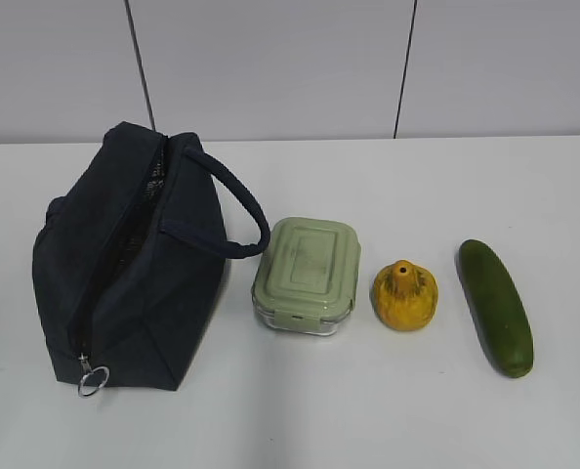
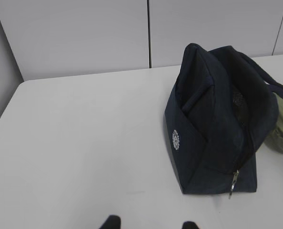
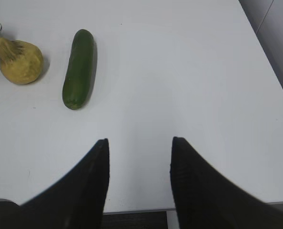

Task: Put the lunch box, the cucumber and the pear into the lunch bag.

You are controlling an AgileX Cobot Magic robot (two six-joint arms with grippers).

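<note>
exterior view: lunch bag (image 1: 139,269) unzipped, contents unclear; lunch box (image 1: 307,275) lidded beside it; right end effector (image 3: 139,148) part open.

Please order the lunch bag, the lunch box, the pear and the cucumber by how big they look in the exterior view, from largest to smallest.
1. lunch bag, clearly the largest.
2. lunch box.
3. cucumber: longer than the lunch box but much narrower, so these two are close.
4. pear, the smallest.

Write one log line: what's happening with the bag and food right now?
stage: start | bag unzipped | box, pear, cucumber on table | left tool open | right tool open
</note>
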